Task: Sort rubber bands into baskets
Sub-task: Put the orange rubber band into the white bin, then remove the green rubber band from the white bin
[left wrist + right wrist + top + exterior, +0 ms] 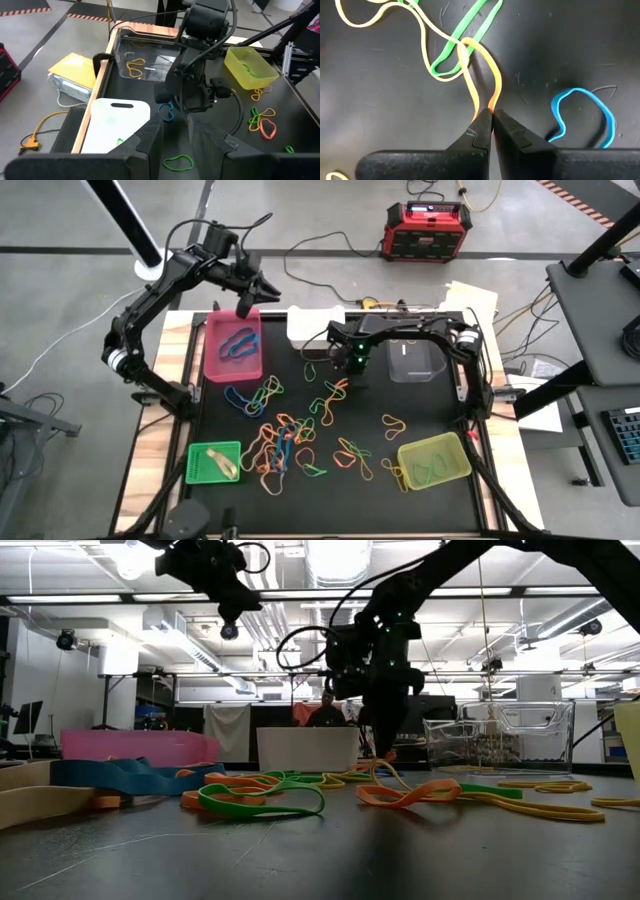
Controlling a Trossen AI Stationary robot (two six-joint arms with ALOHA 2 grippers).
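Your right gripper [491,120] has its fingers clenched on an orange band [482,75] — the pick step, down on the mat in front of the white basket [315,326], which I'll use as the landmark. The right wrist view shows the orange loop pinched at one end, its far end crossing a green band [465,37] and a pale yellow one [425,35]; a blue band [580,117] lies just beside the fingers, untouched. Judging from that, your next move is a slow lift, watching that the green and yellow loops slip off rather than ride along, then a carry to whichever basket takes orange — the clear basket [415,360], right of the white one, already holds an orange-looking loop in the left wrist view.

Your left gripper [247,298] hangs over the pink basket [233,350], left of the white one, fingers part-way apart and holding nothing that shows.

Only the right wrist view proves the pinch; the high view shows just the arm's head near the pile, though it alone lays out all the baskets, with green [214,463] and yellow [433,461] at the near corners. The low view adds that the orange band still lies largely on the mat.
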